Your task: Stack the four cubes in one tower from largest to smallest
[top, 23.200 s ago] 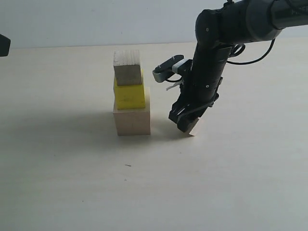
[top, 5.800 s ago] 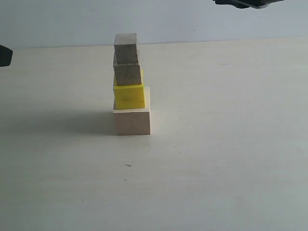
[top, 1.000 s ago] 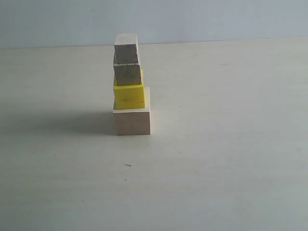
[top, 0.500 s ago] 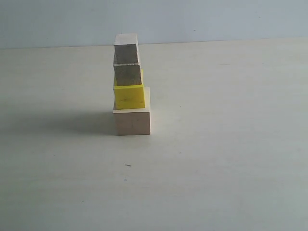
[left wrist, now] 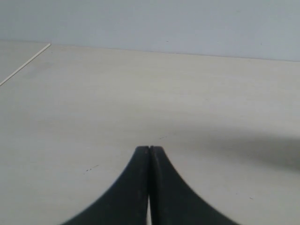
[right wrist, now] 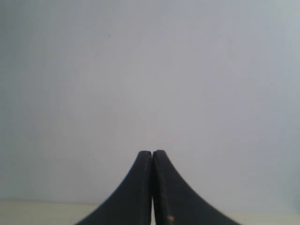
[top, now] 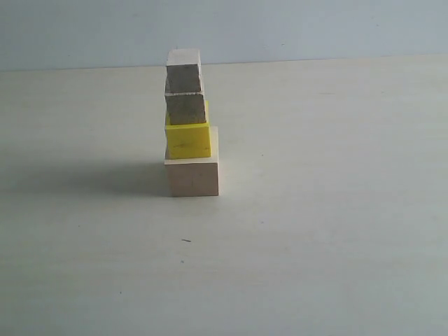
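In the exterior view the tower stands left of the table's middle: a large pale wood cube (top: 192,176) at the bottom, a yellow cube (top: 187,139) on it, then a small wood cube (top: 185,108) and a slightly smaller one (top: 184,73) on top. Neither arm shows in that view. My left gripper (left wrist: 149,148) is shut and empty over bare table. My right gripper (right wrist: 152,153) is shut and empty, facing the pale wall. No cube appears in either wrist view.
The pale table (top: 322,210) stretches all round the tower, with a grey wall (top: 294,28) behind it. A small dark speck (top: 186,241) lies in front of the tower. The table's edge line (left wrist: 26,65) runs off to one side in the left wrist view.
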You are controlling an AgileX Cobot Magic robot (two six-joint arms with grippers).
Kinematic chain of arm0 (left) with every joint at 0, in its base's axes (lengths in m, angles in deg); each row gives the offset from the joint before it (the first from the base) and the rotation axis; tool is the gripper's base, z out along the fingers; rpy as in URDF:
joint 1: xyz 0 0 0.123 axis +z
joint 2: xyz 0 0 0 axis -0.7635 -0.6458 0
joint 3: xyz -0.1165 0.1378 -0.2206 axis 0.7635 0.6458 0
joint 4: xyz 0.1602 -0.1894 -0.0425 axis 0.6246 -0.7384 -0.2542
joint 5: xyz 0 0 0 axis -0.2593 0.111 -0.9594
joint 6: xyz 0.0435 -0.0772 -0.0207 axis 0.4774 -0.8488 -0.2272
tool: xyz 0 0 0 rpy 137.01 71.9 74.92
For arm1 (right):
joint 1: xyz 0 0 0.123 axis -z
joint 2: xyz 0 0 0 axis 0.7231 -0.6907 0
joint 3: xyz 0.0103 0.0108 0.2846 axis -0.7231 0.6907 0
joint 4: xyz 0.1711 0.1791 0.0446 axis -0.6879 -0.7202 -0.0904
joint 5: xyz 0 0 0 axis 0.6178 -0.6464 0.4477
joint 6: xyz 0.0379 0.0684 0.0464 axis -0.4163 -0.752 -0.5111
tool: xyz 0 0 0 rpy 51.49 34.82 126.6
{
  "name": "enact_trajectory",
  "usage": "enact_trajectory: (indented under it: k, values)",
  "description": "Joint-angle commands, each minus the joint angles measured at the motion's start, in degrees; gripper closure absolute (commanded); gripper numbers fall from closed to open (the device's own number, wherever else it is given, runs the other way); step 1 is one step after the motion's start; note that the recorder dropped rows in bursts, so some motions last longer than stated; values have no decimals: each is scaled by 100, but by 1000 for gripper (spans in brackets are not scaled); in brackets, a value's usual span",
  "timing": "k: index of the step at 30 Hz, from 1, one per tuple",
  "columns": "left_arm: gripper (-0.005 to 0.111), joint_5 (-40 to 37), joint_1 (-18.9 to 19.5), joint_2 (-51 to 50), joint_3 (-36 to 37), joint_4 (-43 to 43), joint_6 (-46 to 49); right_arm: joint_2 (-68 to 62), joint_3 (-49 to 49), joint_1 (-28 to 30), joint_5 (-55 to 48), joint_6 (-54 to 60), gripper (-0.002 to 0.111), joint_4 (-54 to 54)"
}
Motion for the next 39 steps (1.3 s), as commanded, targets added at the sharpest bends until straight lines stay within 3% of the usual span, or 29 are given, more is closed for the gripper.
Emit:
enact_trajectory:
  k: [1, 11, 13, 17, 19, 29, 35, 39]
  values:
    - [107, 22, -38, 32, 19, 12, -2, 6, 601, 36, 19, 54, 108, 28]
    - [107, 22, -38, 32, 19, 12, -2, 882, 1511, 36, 19, -208, 108, 368]
    - [107, 22, -38, 32, 19, 12, -2, 929, 1612, 36, 28, -1109, 108, 1431]
    - [107, 22, -38, 32, 19, 12, -2, 1159, 1790, 36, -55, -4214, 108, 4632]
    - [107, 22, -38, 32, 19, 12, -2, 1282, 1851, 36, -179, -4949, 108, 5365]
    - [107, 22, -38, 32, 19, 12, -2, 1423, 2219, 36, -316, -5058, 108, 5096]
    - [107, 22, -38, 32, 19, 12, -2, 1571, 2219, 36, -1347, -5058, 108, 5096]
    - [107, 22, -38, 32, 19, 12, -2, 1571, 2219, 36, -1458, -5058, 108, 5096]
